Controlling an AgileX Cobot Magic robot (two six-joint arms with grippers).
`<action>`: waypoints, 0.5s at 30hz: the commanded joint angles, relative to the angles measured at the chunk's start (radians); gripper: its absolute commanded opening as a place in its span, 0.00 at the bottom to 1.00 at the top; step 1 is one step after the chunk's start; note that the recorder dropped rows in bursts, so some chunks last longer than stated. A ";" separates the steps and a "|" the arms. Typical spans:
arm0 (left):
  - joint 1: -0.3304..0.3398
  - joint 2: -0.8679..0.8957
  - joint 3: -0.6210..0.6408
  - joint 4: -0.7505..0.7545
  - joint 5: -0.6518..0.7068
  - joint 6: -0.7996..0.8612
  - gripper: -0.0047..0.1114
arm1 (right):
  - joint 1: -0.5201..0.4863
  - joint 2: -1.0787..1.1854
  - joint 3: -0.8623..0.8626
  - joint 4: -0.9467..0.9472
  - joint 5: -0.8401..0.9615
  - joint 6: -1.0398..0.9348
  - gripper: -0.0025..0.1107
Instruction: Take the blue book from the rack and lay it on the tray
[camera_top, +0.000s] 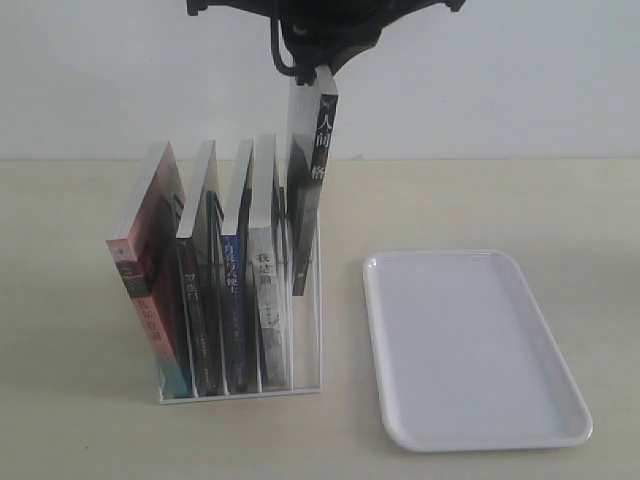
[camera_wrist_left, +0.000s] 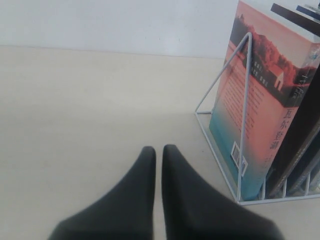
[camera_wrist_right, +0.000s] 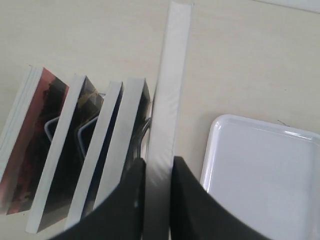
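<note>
The right gripper (camera_top: 308, 70) is clamped on the top edge of a dark-spined book (camera_top: 319, 150) with large white characters. It holds the book upright, straight below itself. The book stands far higher than its neighbours, while its lower end hangs only part-way down in the rack's (camera_top: 240, 393) end slot, the one nearest the tray (camera_top: 470, 340). In the right wrist view both black fingers (camera_wrist_right: 134, 195) press on the two covers.

Four more books stand in the rack, to the side of this gripper away from the tray. The nearest is a grey-spined book (camera_top: 265, 300). Next to it is the blue book (camera_top: 233, 300), in the middle slot, upright with its spine facing the exterior camera and no gripper touching it. Beyond it are a black-spined book (camera_top: 197, 310) and, in the far end slot, a pink-covered book (camera_top: 150, 280) that leans outward.

The tray lies flat on the table (camera_top: 500, 200), below the right gripper and off to its other side, just beside the rack without touching it.

The left gripper (camera_wrist_left: 158, 150) hovers low over the table with its fingertips drawn together and nothing between them. The rack's pink-book end is near it, off to one side.
</note>
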 joint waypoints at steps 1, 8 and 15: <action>0.001 -0.003 0.003 0.004 -0.005 -0.006 0.08 | -0.001 -0.016 -0.009 0.022 -0.034 -0.004 0.02; 0.001 -0.003 0.003 0.004 -0.005 -0.006 0.08 | -0.001 -0.016 0.017 0.019 -0.034 -0.007 0.02; 0.001 -0.003 0.003 0.004 -0.005 -0.006 0.08 | -0.001 -0.016 0.113 -0.056 -0.034 0.044 0.02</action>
